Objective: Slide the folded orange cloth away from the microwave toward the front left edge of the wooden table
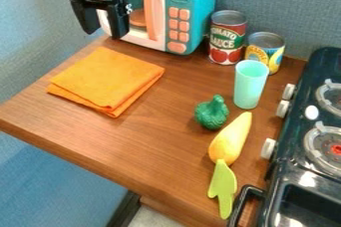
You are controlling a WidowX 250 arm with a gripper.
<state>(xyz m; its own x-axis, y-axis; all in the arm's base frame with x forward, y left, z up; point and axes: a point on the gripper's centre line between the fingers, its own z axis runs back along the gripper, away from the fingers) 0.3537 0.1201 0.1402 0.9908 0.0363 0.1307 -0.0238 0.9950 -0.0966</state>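
Note:
The black gripper [103,29] hangs at the upper left, in front of the toy microwave [190,2] and above the back left part of the table. Its two fingers stand apart, with nothing between them. Nearest below it lies a folded orange cloth [106,79]. Right of the middle are a dark green toy broccoli [212,113], an upright mint-green cup [250,85] and a yellow pear-shaped toy [230,139]. A light green leafy top [224,186] lies at the lower end of the yellow toy.
A tomato can [227,38] and a smaller can [265,51] stand at the back, right of the microwave. The dark toy stove [293,166] with white knobs lines the right side. The wooden table's front edge [80,155] slants down to the right.

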